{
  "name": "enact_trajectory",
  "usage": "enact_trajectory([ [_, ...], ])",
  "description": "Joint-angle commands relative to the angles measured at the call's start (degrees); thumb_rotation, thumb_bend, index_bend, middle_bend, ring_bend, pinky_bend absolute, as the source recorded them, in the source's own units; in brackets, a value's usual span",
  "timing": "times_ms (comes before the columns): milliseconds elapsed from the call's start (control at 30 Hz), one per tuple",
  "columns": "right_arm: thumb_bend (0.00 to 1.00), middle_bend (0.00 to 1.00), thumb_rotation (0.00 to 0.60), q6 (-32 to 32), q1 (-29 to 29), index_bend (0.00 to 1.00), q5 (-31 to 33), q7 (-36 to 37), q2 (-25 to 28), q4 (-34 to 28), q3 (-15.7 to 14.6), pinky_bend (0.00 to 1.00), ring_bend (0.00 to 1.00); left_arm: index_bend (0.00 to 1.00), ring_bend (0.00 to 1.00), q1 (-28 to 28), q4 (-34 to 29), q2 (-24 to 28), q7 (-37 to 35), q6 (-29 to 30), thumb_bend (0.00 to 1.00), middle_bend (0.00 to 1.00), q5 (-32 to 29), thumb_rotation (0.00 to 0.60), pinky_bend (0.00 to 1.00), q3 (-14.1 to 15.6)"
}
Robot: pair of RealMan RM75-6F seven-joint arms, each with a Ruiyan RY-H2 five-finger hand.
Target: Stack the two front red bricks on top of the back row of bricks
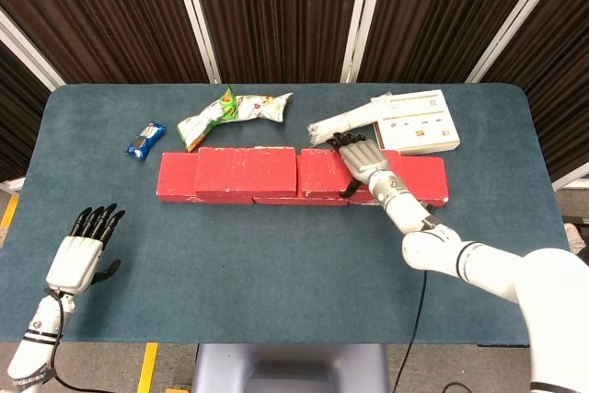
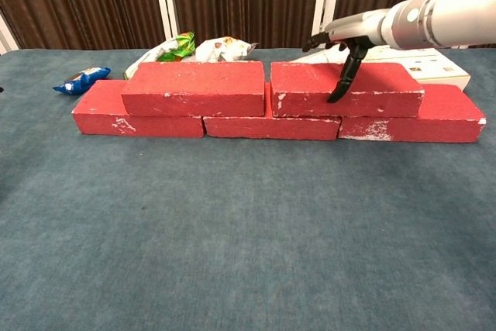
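Note:
Two red bricks lie on top of the back row: the left top brick [image 1: 245, 170] [image 2: 194, 88] and the right top brick [image 1: 324, 172] [image 2: 310, 89]. Below them the bottom row [image 2: 271, 127] runs across the table. My right hand [image 1: 362, 161] [image 2: 347, 40] hovers just above the right top brick with fingers spread and holds nothing; its thumb [image 2: 341, 83] hangs down before the brick's front face. My left hand [image 1: 81, 255] hovers with fingers apart and nothing in it at the table's front left, seen only in the head view.
Behind the bricks lie a blue snack packet [image 1: 145, 139] [image 2: 81, 78], a green chip bag [image 1: 213, 117] [image 2: 172, 46], a white packet [image 1: 265, 106], a rolled white packet [image 1: 345, 121] and a white box [image 1: 421, 122] [image 2: 426, 66]. Blue cloth [image 2: 248, 230] covers the table.

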Motion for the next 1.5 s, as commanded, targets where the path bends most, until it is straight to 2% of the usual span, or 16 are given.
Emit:
enact_trajectory([
  [33,0.0,0.0,0.6,1.9,-1.97,0.0,-2.18,1.54,3.54,-3.63,0.53,0.17,0.0,0.0,0.0,0.14,-0.23,0.13,0.26,0.62,0.28,0.0,0.34,0.6,0.02,0.01],
  [200,0.0,0.0,0.6,7.61,-7.99,0.0,-8.86,4.5,10.84,-9.56,-0.18,0.1,0.0,0.0,0.0,0.34,-0.5,0.28,0.31,1.33,0.27,0.0,0.87,0.6,0.02,0.17],
  [300,0.0,0.0,0.6,8.78,-11.56,0.02,-11.96,6.93,14.2,-10.36,-1.14,0.09,0.0,0.0,0.0,0.29,-0.65,0.28,0.35,1.15,0.27,0.0,0.96,0.6,0.02,0.29],
  [333,0.0,0.0,0.6,9.05,-12.62,0.05,-13.03,7.86,14.87,-10.2,-1.37,0.09,0.0,0.0,0.0,0.28,-0.69,0.25,0.42,1.12,0.27,0.0,1.01,0.6,0.02,0.33],
  [433,0.03,0.0,0.598,9.49,-15.82,0.24,-16.26,10.81,15.78,-7.83,-2.22,0.09,0.0,0.0,0.0,0.27,-0.88,0.13,0.83,1.06,0.28,0.0,1.21,0.6,0.02,0.51],
  [500,0.08,0.0,0.599,9.11,-17.46,0.35,-17.82,12.73,15.03,-4.71,-2.56,0.09,0.0,0.0,0.0,0.26,-1.05,0.03,1.15,0.96,0.28,0.0,1.26,0.6,0.02,0.59],
  [700,0.12,0.0,0.6,7.13,-19.78,0.52,-21.35,17.5,9.87,4.34,-2.04,0.08,0.0,0.0,0.0,0.15,-1.12,-0.27,1.78,0.42,0.28,0.0,1.15,0.6,0.02,0.7],
  [833,0.18,0.0,0.6,5.84,-19.87,0.55,-23.53,19.18,6.7,8.2,-1.29,0.08,0.0,0.0,0.0,0.1,-0.92,-0.39,1.78,0.02,0.27,0.0,0.89,0.6,0.02,0.68],
  [1100,0.2,0.0,0.6,4.25,-18.96,0.56,-25.34,19.69,2.08,12.53,0.87,0.08,0.0,0.0,0.0,0.01,-0.58,-0.42,1.53,-0.33,0.28,0.0,0.57,0.6,0.02,0.55],
  [1267,0.21,0.0,0.6,3.25,-18.31,0.58,-24.91,19.13,0.33,14.24,2.24,0.08,0.0,0.0,0.0,-0.01,-0.46,-0.44,1.49,-0.45,0.28,0.0,0.43,0.6,0.02,0.48],
  [1500,0.29,0.0,0.6,1.73,-17.56,0.58,-24.67,18.11,-0.94,14.74,3.44,0.08,0.0,0.0,0.0,-0.03,-0.34,-0.46,1.41,-0.46,0.28,0.0,0.36,0.6,0.02,0.42],
])
